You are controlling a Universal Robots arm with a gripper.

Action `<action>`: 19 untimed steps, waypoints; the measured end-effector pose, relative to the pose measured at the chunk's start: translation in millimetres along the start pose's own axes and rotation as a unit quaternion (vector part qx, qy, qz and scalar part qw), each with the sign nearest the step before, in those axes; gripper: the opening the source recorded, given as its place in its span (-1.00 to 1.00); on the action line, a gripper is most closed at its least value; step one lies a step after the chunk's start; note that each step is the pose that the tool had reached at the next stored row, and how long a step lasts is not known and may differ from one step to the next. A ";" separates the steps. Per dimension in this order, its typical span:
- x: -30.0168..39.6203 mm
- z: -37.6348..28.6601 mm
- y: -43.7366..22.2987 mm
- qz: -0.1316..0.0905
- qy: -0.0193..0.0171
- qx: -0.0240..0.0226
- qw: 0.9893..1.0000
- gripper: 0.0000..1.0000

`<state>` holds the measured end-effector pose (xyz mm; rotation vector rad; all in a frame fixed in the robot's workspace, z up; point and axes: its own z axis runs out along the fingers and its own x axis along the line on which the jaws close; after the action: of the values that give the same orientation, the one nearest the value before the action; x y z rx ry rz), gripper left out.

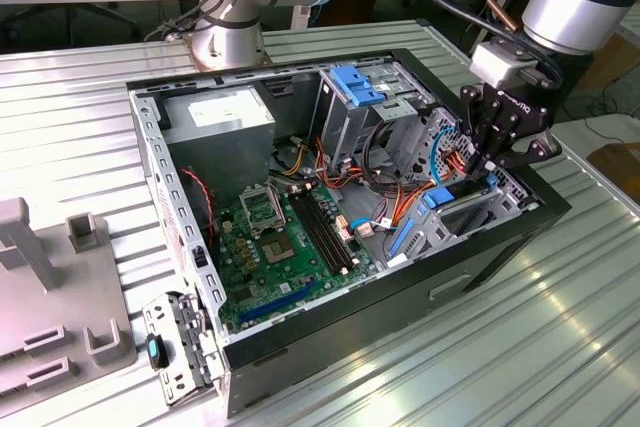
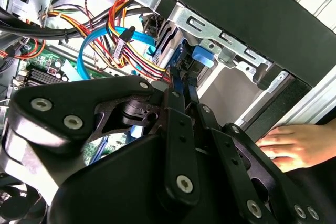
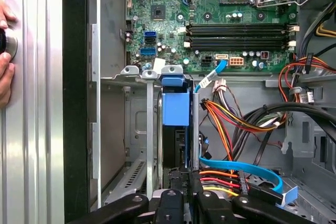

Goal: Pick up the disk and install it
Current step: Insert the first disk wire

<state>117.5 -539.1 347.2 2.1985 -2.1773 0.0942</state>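
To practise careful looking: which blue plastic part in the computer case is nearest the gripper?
The blue-railed disk, in the bay right at the gripper on the exterior view's right; the blue bracket sits apart atop the upright cage.

Blue-railed disk (image 3: 175,109), green motherboard (image 3: 210,19)

An open case (image 1: 350,302) is sitting on the ribbed table (image 1: 500,347) under my gripper (image 1: 480,182). A motherboard (image 1: 270,247) is lying on its floor, well apart from my gripper. Orange cables (image 1: 400,187) and a blue cable (image 3: 247,169) are curling just beside it. A person's hand (image 2: 294,148) is resting on the table beyond the case wall nearest my gripper.
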 end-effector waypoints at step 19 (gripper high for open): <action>-0.6 8.4 0.1 -0.003 -0.001 -0.001 1.000 -0.67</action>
<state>117.5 -539.1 338.8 2.2058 -2.1713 0.0892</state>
